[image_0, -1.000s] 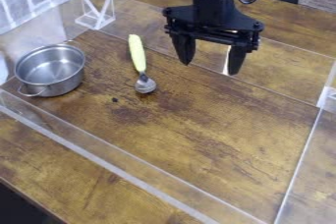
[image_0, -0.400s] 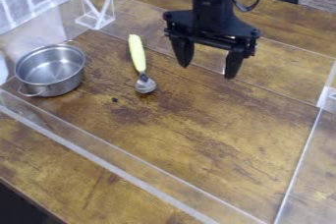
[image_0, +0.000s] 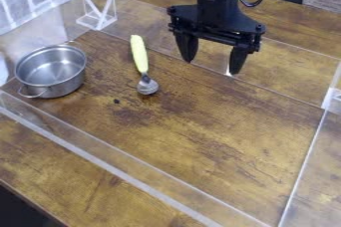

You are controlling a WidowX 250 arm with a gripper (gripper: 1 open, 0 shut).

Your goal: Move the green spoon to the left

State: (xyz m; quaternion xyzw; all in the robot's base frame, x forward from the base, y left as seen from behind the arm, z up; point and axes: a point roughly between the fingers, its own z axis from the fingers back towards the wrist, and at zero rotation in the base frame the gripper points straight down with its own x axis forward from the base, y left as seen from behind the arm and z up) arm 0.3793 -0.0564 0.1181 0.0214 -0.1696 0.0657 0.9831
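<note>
Tool [image_0: 212,60] spread wide, empty, above table; one green spoon [image_0: 140,64], one steel bowl [image_0: 51,70].

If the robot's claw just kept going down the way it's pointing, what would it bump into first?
Probably just the bare wooden table. The open gripper points steeply down, right of the green spoon, with nothing visible under it; depth is hard to judge.

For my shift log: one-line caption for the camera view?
Gripper with jaws open beside the green spoon on the wooden table, steel bowl at left.
</note>
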